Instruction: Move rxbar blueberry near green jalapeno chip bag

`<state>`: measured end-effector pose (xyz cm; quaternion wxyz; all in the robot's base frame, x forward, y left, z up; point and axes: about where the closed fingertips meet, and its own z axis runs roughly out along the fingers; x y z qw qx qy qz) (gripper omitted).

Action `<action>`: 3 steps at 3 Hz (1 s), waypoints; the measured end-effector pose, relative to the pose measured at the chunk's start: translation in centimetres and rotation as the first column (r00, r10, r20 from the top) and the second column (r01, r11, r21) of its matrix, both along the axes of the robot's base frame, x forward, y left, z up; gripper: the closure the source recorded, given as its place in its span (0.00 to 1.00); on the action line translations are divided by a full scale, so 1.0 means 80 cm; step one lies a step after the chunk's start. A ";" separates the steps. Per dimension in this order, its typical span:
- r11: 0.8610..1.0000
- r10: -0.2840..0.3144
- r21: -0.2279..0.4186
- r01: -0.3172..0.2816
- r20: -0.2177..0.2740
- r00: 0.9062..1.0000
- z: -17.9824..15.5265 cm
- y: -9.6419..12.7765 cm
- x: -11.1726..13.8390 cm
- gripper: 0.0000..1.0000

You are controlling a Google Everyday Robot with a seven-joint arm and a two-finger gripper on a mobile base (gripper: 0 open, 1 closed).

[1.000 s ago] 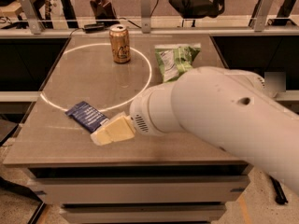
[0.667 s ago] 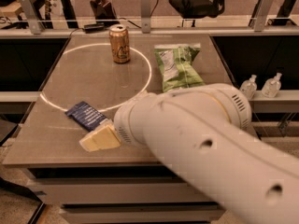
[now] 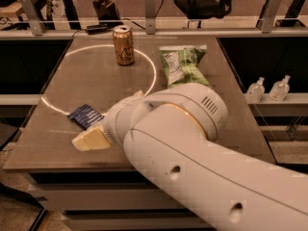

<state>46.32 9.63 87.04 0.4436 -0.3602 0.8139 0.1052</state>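
The rxbar blueberry [image 3: 85,116] is a small dark navy bar lying flat near the table's front left. The green jalapeno chip bag [image 3: 183,66] lies at the back right, its near end hidden behind my arm. My gripper [image 3: 89,140] reaches from the right and sits low over the table just in front of the bar. Only its pale tan fingers [image 3: 90,139] show, lying just in front of the bar's near edge.
A gold-tan drink can [image 3: 123,45] stands upright at the back middle. A bright ring of light crosses the table top [image 3: 72,81]. My big white arm [image 3: 192,148] covers the front right. Two small bottles [image 3: 269,88] stand on a ledge at right.
My arm has swung further over the table and now hides more of the front right. The gripper stays in front of the bar, which has not moved.
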 end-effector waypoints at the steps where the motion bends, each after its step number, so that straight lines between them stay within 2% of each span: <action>1: 0.999 -0.023 0.043 0.024 -0.025 0.999 0.000 0.018 0.028 0.00; 2: 0.996 -0.028 0.081 0.033 -0.056 0.998 -0.002 0.046 0.050 0.00; 3: 0.996 -0.008 0.089 0.015 -0.082 0.997 -0.014 0.079 0.063 0.00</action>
